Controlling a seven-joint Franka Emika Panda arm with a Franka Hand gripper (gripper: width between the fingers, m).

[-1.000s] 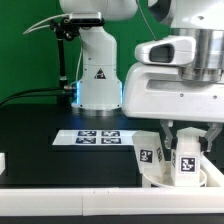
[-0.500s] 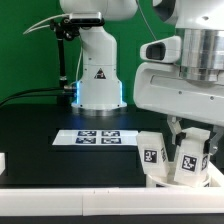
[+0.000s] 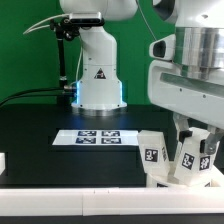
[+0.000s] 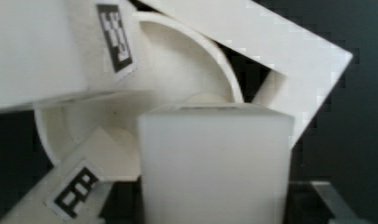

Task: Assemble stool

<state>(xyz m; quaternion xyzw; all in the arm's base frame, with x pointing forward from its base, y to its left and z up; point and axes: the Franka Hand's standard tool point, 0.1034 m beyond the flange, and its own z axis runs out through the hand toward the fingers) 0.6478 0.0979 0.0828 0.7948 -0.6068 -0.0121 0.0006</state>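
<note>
Below the large white wrist housing, at the exterior view's lower right, the jaws (image 3: 197, 147) hang over the stool seat (image 3: 168, 177), which lies on the black desk (image 3: 40, 130) against the white bar (image 3: 70, 205) along the near edge. One tagged leg (image 3: 151, 148) leans in the seat, on the exterior view's left of the jaws. A second tagged leg (image 3: 188, 156) stands tilted between the dark fingers (image 3: 181, 127); the jaws press on it. Farther back, the marker board (image 3: 98, 138) lies flat before the arm's white base (image 3: 97, 75).

From the wrist view, the seat's round rim (image 4: 177, 60) curves behind a blurred white leg top (image 4: 218, 165), and two tagged legs (image 4: 61, 50) (image 4: 79, 190) frame it.
</note>
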